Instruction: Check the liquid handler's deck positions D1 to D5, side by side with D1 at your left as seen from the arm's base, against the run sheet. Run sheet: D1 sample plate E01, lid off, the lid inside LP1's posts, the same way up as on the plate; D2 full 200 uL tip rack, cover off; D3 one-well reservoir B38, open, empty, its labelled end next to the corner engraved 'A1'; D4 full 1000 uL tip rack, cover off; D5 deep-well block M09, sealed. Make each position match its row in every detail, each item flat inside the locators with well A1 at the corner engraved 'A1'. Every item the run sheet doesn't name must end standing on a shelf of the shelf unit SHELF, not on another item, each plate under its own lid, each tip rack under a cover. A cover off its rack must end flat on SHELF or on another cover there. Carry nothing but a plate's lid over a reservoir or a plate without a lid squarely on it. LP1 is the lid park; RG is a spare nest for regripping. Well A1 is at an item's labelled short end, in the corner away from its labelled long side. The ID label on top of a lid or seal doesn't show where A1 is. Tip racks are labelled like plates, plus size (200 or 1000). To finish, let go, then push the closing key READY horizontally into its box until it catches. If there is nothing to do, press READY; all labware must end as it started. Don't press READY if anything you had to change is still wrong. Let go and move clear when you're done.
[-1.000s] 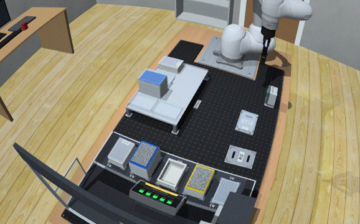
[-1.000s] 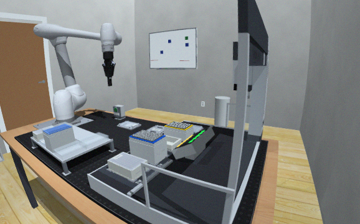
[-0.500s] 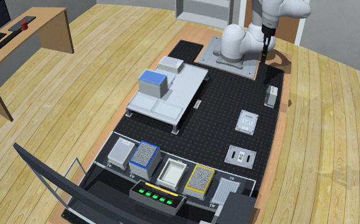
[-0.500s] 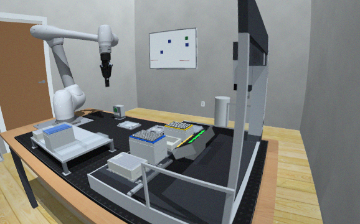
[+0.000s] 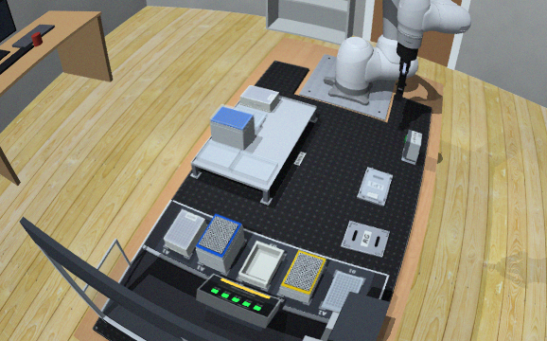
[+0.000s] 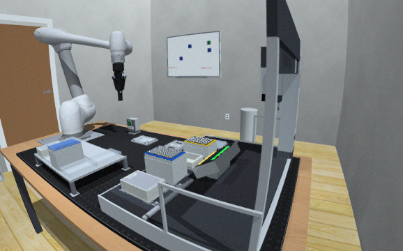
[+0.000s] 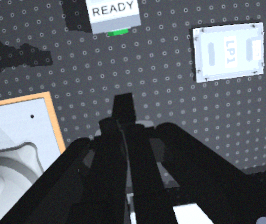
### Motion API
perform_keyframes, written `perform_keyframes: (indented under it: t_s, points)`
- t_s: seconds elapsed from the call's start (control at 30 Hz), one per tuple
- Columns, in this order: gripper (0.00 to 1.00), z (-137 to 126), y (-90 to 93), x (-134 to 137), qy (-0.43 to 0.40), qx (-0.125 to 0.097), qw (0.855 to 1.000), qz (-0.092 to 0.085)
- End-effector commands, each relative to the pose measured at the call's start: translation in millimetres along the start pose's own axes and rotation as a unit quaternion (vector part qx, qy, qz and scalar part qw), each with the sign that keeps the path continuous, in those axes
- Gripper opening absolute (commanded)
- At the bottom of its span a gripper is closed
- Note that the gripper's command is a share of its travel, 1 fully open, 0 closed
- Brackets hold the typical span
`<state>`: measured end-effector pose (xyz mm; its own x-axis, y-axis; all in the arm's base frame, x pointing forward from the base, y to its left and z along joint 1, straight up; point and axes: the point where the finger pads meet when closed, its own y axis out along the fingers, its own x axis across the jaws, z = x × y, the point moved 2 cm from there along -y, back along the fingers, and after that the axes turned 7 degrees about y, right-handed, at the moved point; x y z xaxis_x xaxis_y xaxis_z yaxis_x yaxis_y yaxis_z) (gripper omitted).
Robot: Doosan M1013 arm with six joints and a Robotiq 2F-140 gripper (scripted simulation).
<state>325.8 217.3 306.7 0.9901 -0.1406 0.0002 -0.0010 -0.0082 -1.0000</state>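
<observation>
My gripper is shut and empty. It hangs high above the table's near-base corner, also in the exterior view. In the wrist view its closed fingertips point at the black mat, below the READY box and left of the LP1 lid park. LP1 holds a clear lid. The deck row holds an open sample plate, a yellow-rimmed tip rack, an open white reservoir, a blue-rimmed tip rack and a sealed deep-well block.
The shelf unit carries a blue-covered rack and a lidded plate. The RG nest lies between LP1 and the deck. The READY box stands near the mat's edge. A panel with green lights fronts the deck.
</observation>
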Motion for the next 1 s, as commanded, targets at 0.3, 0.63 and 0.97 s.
perform_keyframes:
  t_s: [0.3,0.63,0.97]
  points:
    - [0.10,0.2,18.2,0.2,0.000,0.000,1.000,0.000]
    - [0.10,0.2,31.5,0.2,0.000,0.000,1.000,0.000]
    - [0.10,0.2,48.2,0.2,0.000,0.000,1.000,0.000]
